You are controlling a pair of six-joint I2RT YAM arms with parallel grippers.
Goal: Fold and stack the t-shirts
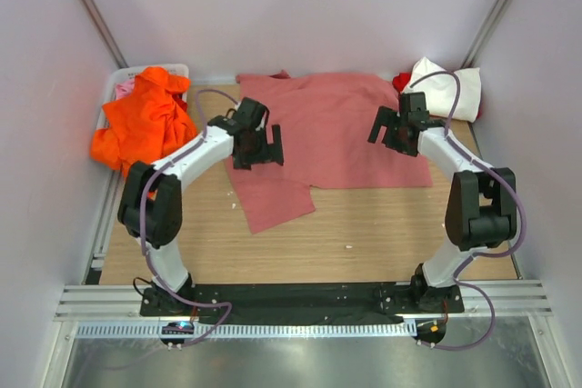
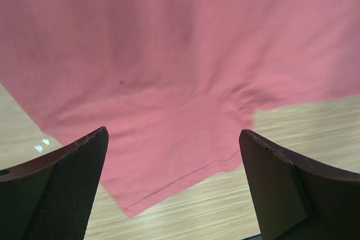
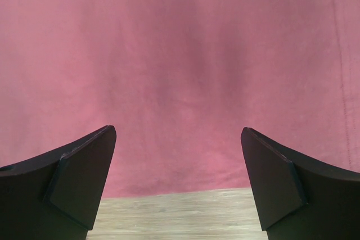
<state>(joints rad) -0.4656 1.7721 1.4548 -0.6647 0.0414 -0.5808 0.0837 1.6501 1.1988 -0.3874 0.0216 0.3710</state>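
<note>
A dusty salmon-pink t-shirt [image 1: 332,129] lies spread on the wooden table, one sleeve [image 1: 273,202] reaching toward the front left. My left gripper [image 1: 257,146] is open and empty above its left part; the left wrist view shows the sleeve and its hem [image 2: 169,161] below the fingers [image 2: 73,189]. My right gripper [image 1: 393,130] is open and empty above the shirt's right part; the right wrist view shows the cloth [image 3: 180,77] and its near edge. A bright orange shirt [image 1: 145,120] is heaped at far left. A white shirt [image 1: 446,88] and a bit of red cloth [image 1: 401,82] lie at far right.
A white basket [image 1: 123,84] at the far left holds the orange heap and a bit of lighter pink cloth [image 1: 125,88]. Bare wood [image 1: 382,229] lies in front of the shirt. Pale walls enclose the table on three sides.
</note>
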